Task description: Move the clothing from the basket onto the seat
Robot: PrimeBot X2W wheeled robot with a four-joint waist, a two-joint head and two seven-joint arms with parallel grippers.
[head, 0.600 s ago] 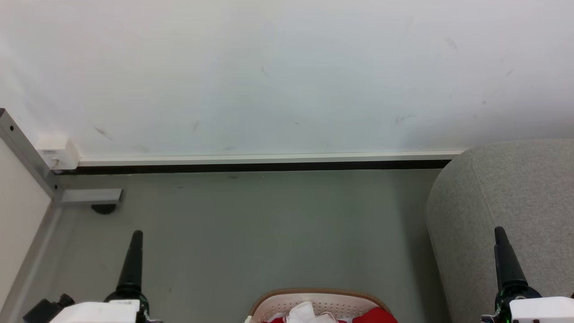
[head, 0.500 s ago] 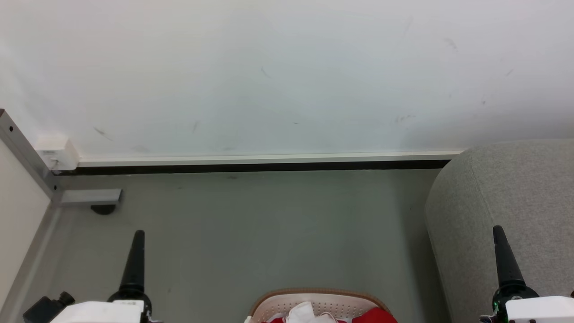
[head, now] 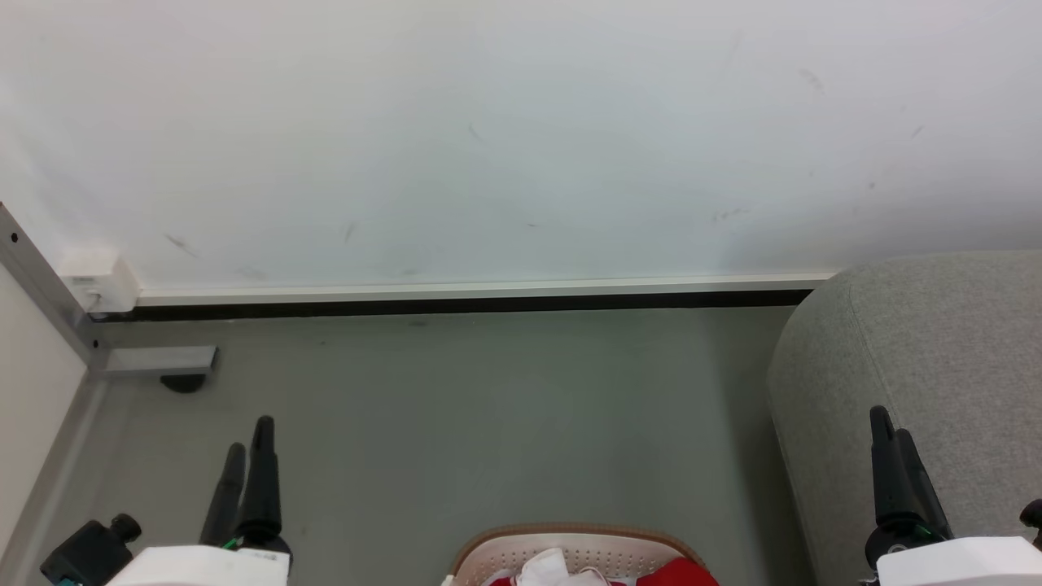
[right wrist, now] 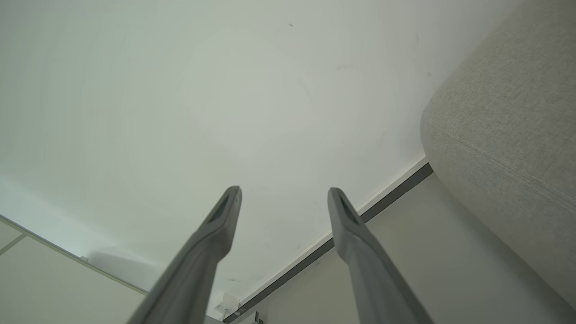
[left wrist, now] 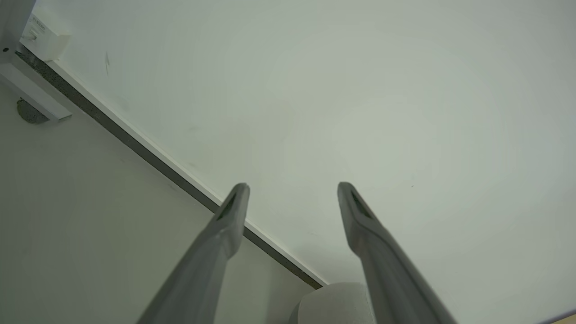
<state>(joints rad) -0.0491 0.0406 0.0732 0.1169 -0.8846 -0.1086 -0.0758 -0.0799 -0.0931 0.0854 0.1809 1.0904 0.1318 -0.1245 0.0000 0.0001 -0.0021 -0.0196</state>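
Grey floor (head: 488,423) beneath basket (head: 570,529), sofa (head: 936,342)

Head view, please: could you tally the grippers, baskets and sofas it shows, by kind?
Grippers: 2, the left gripper and the right gripper
Baskets: 1, the basket
Sofas: 1, the sofa
Total: 4

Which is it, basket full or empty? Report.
Not empty: red and white clothing shows inside the basket; how full, cannot tell.

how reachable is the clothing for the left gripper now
Probably yes, once it tips down: the left gripper, open, points at the wall; the clothing lies uncovered in the basket beside it.
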